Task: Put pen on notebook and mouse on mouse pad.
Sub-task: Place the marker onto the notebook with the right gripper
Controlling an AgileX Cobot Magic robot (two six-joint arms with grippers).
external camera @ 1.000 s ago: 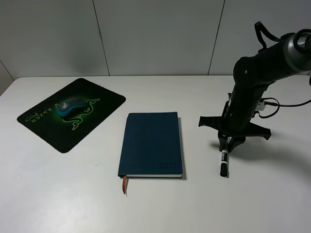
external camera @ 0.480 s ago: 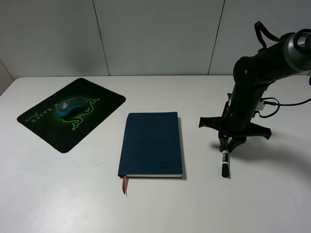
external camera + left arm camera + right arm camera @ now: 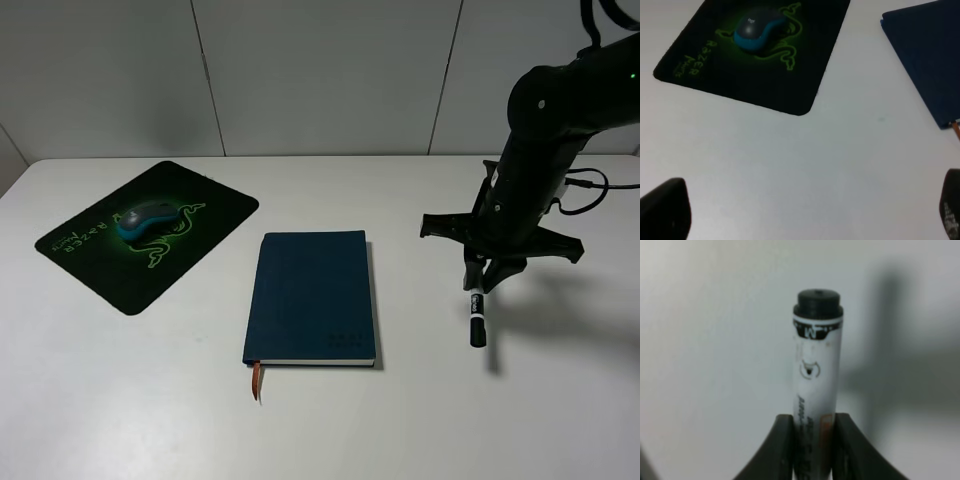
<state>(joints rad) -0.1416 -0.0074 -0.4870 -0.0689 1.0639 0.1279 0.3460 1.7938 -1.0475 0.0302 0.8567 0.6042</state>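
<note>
- Your right claw [image 3: 478,287] grips the pen [image 3: 477,322], cap down, right of the notebook [image 3: 313,296].
- Your left claw [image 3: 807,212] gapes wide, empty.
- The mouse [image 3: 148,217] sits on the mouse pad [image 3: 90,262].

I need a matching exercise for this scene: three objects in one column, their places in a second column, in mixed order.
1. white marker-like pen with black cap
2. oval grey and teal mouse
3. rectangular navy-blue hardcover notebook

A. lying closed on the white table
B. on the black mouse pad
C. held in the right gripper

Pairs: 1-C, 2-B, 3-A
</note>
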